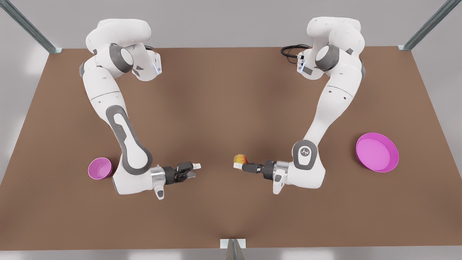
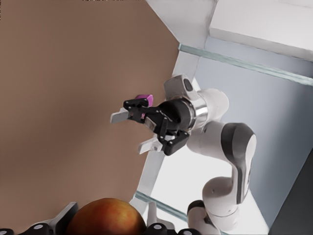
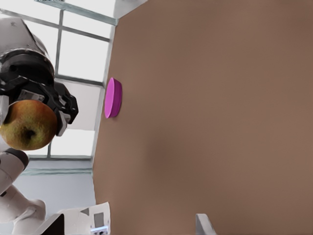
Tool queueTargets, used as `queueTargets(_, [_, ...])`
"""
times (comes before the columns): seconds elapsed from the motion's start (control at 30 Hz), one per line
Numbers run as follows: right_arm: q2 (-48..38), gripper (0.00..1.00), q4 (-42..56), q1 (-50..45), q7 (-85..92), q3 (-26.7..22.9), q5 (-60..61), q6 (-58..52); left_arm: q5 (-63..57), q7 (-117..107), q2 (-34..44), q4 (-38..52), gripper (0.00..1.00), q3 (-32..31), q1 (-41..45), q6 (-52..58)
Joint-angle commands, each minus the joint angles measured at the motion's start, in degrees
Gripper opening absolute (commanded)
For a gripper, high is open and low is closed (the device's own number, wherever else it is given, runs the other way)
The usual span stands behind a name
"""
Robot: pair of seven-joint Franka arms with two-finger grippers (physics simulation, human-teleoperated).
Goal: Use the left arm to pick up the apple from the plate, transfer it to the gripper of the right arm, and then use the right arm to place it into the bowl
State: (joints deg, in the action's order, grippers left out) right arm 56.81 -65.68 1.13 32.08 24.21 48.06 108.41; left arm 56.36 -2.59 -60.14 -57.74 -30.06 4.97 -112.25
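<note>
Front view shows us our left pincer (image 1: 241, 163) gripping the apple (image 1: 240, 158) mid-tabletop, our right pincer (image 1: 196, 170) spread wide, facing it.

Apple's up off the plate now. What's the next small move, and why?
Probably bring the left claw, shut on the apple, closer toward the right claw. That one faces it with fingers open, but bare table separates them, so no handover is possible yet.

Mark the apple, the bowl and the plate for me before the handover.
apple (image 1: 240, 158): front view, its top, held in the left claw (image 1: 238, 165).
bowl (image 1: 100, 168): front view, its inner wall, beside the right arm (image 1: 122, 133).
plate (image 1: 376, 151): front view, its flat floor.
</note>
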Motion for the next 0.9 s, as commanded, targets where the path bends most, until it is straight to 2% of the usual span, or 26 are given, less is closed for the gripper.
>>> queueTargets(0.0, [0.1, 1.00, -0.1, -0.1, 48.1, 0.8, 1.0, 9.7, 2.1, -15.6, -0.2, 0.2, 0.71, -0.2, 0.0, -3.2])
queueTargets(0.1, [0.6, 1.00, -0.4, -0.1, 57.6, 4.2, 1.6, 9.7, 2.2, -14.5, -0.9, 0.4, 0.72, -0.4, 0.1, -3.7])
queueTargets(0.33, [4.5, 1.00, 0.5, 0.5, 66.1, 10.4, 7.1, 10.5, 2.1, -7.1, -1.3, 1.1, 0.72, -0.8, 2.0, -5.4])
queueTargets(0.87, [4.8, 1.00, -0.4, 1.0, 70.0, 16.1, 8.0, 12.2, 1.7, -2.9, -1.3, 1.2, 0.72, -0.7, 2.8, -5.5])
